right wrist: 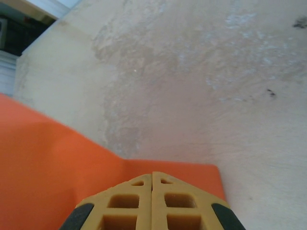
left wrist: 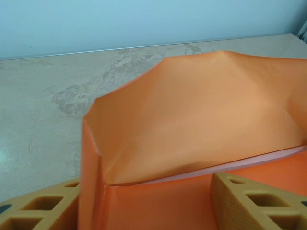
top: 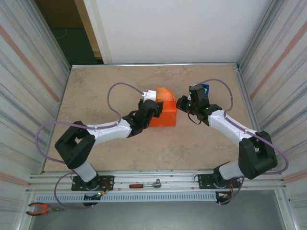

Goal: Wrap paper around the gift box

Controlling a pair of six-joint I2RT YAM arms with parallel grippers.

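Paper (top: 165, 112) draped over gift box (left wrist: 249, 162), mid-counter (top: 110, 76); left fingers (left wrist: 249, 201) apart at paper's left side; right fingers (right wrist: 129, 206) pressed together at its right edge, pinch unclear. Risk: a tug tears the thin sheet or drags the box, and the loose fold springs open

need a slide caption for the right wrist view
Right tool, shut, at the edge of the orange paper, with the beige tabletop beyond.

Mottled beige tabletop (top: 158, 148), white back wall (top: 168, 28), ribbed metal side panels (top: 29, 72), dark doorway (top: 67, 36) far left.
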